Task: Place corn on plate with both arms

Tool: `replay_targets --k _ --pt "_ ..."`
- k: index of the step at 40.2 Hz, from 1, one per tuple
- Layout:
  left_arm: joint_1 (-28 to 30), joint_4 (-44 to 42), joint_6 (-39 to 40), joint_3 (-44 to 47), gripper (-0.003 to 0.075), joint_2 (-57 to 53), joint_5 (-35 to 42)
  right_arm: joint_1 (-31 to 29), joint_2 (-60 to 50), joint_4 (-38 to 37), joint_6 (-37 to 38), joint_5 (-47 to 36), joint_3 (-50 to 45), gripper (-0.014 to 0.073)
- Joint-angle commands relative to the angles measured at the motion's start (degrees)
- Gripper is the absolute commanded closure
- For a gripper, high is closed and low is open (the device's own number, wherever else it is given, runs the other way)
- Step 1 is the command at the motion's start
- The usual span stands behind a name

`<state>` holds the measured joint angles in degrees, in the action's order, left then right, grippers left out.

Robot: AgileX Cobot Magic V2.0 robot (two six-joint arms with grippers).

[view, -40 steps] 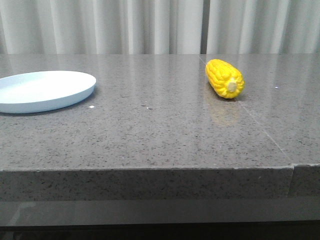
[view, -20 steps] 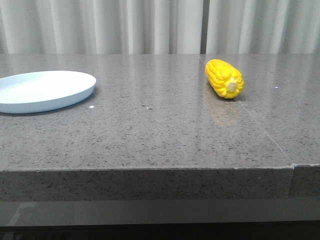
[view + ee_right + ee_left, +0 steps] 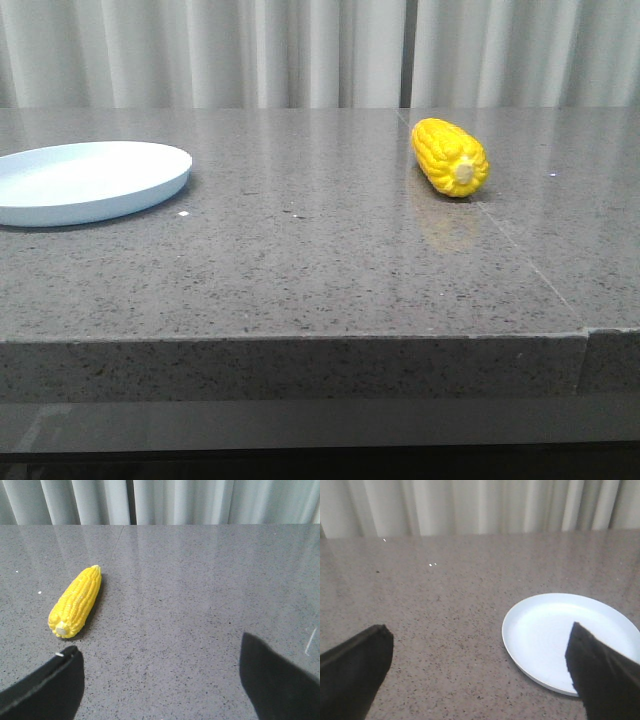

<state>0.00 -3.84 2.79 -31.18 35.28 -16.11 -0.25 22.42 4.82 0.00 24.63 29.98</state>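
Observation:
The yellow corn [image 3: 450,156] lies on the grey stone table at the right of the front view, pale cut end toward the camera. It also shows in the right wrist view [image 3: 76,601], just beyond one finger. The pale blue-white plate [image 3: 85,180] sits at the far left of the front view and shows in the left wrist view [image 3: 555,640]. My left gripper [image 3: 479,666] is open and empty, one finger over the plate's near rim. My right gripper [image 3: 159,679] is open and empty above bare table beside the corn. Neither gripper shows in the front view.
The grey speckled stone table [image 3: 320,250] has its front edge near the camera and a seam [image 3: 530,262] running back on the right, past the corn. Pale curtains [image 3: 320,50] hang behind the table.

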Motion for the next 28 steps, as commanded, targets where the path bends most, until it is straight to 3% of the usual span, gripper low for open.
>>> replay_targets --k 1,15,22,28 --pt "-2.28 0.44 -0.03 -7.05 0.0049 6.81 0.22 -0.34 0.69 -0.09 -0.63 -4.26 2.31 -0.0059" --pt "-4.27 3.39 0.07 -29.94 0.0049 34.50 -23.17 -0.34 0.69 -0.09 -0.63 -4.26 2.31 -0.0059" --pt "-4.27 4.45 0.07 -38.42 0.0049 46.06 -29.96 -0.34 0.69 -0.09 -0.63 -4.26 2.31 -0.0059" --pt "-4.16 4.45 0.07 -41.63 0.0049 53.46 -30.32 -0.34 0.69 -0.09 -0.63 -4.26 2.31 -0.0059"
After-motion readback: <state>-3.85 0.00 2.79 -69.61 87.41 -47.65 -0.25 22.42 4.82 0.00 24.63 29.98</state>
